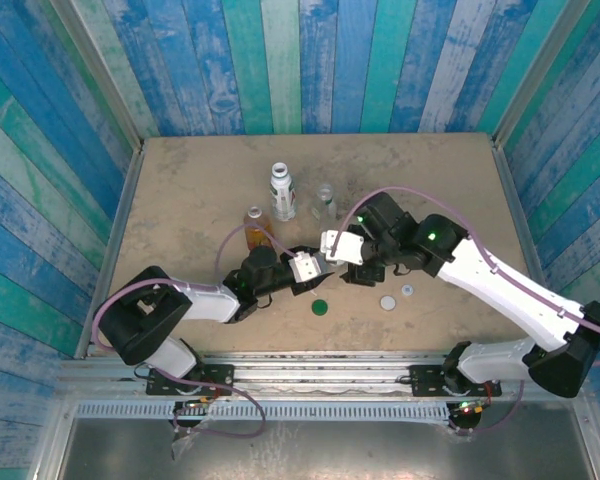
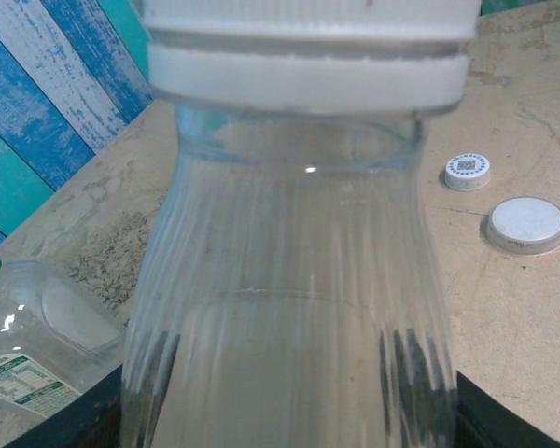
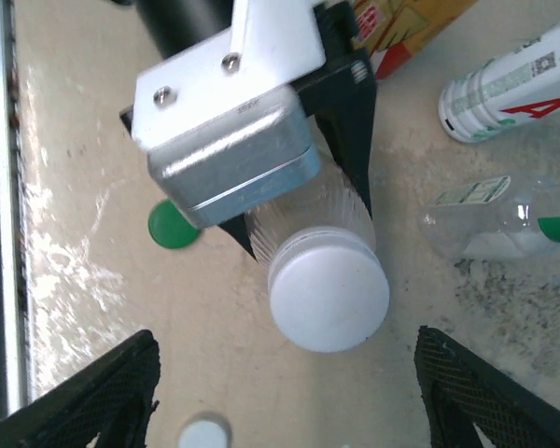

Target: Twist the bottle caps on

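Capped clear bottle (image 2: 289, 308) in left hand's (image 3: 303, 201) grip

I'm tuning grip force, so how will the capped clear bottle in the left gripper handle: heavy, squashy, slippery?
No liquid shows in the bottle, so it is probably light. Its thin, ribbed wall would likely flex under a hard squeeze. The smooth plastic might turn in the jaws if the cap is twisted.

White-shelled left arm (image 1: 205, 297) and right arm (image 1: 500, 282) with black joints, lilac cables (image 1: 380, 191), green indicator lights (image 1: 431, 237), silver two-screw housing (image 3: 231, 112) on left wrist, black mesh-textured right fingers (image 3: 103, 397)
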Available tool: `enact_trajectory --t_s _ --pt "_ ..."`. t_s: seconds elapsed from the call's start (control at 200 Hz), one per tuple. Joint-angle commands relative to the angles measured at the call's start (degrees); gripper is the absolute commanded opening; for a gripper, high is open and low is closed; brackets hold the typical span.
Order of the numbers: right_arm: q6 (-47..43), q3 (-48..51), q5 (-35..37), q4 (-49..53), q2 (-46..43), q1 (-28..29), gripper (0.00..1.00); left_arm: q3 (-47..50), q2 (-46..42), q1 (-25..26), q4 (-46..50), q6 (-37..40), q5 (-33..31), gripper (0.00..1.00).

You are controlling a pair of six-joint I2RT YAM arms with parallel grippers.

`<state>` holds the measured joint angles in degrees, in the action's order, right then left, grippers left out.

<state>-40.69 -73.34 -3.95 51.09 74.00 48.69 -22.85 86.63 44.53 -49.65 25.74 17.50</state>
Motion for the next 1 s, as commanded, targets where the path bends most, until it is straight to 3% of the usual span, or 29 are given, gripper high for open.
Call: enact_trajectory --t_s 0.0,0.355,0.681,0.871,0.991 --pt "-9.51 -1.00 5.23 0.85 2.28 0.07 0.66 0.48 -2.45 0.21 1.09 0.36 1.17 0.59" --pt "-9.11 -2.43 3.43 0.19 5.97 0.02 0.53 0.33 -2.13 0.17 1.11 0.30 1.80 0.59" --pt "-8.53 -2.01 -0.45 -0.73 5.72 0.09 0.52 0.00 -1.82 0.20 1.65 0.28 1.87 0.59" --pt "-6.63 -1.28 -0.25 -0.89 5.87 0.09 0.41 -0.01 -2.24 0.23 1.64 0.20 1.88 0.59" --pt "0.09 -0.86 0.53 -2.07 5.57 0.05 0.33 0.13 -2.62 0.22 1.58 -0.02 1.56 0.59"
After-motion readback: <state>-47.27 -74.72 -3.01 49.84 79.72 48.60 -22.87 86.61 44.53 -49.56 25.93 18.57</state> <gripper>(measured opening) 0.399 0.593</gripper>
